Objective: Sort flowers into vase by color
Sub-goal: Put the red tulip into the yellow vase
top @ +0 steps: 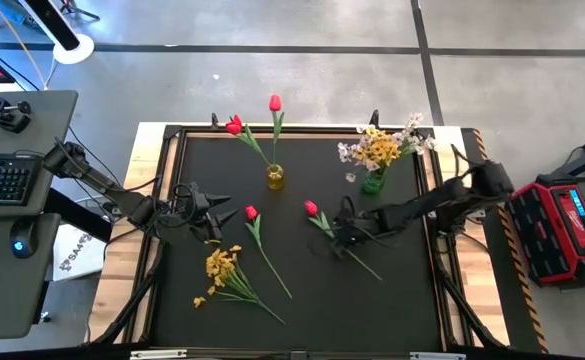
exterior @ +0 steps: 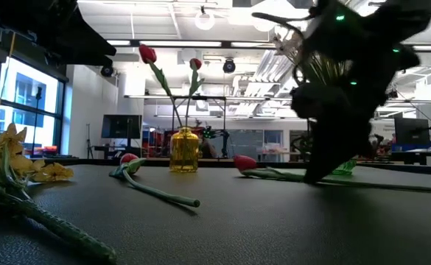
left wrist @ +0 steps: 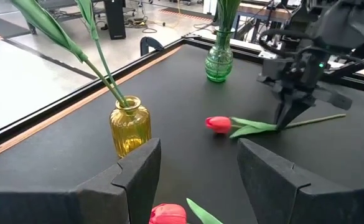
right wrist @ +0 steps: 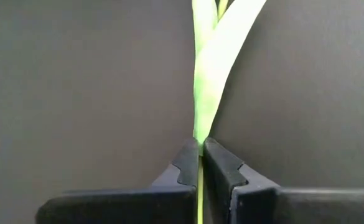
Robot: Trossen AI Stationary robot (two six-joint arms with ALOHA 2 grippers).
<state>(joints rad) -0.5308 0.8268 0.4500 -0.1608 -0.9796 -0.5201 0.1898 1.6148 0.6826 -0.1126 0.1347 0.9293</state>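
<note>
Dark fingers (right wrist: 200,163) of the right gripper are seen pinched on a red tulip's stem, low on the mat.

From above, that tulip (top: 312,209) lies mid-table beside the right gripper (top: 340,233); the left gripper (top: 222,205) hovers spread near a second tulip (top: 251,213). Stems are judged light, springy, slippery: best gripped mid-stem, below the leaves. At table height, the yellow vase (exterior: 184,149) already holds two tulips.

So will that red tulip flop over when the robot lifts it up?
Probably it droops a bit: the right gripper pinches the tulip's thin stem, well away from the bud. It looks light. The tulips standing in the yellow vase lean without folding, so the stem is likely fairly stiff.
</note>
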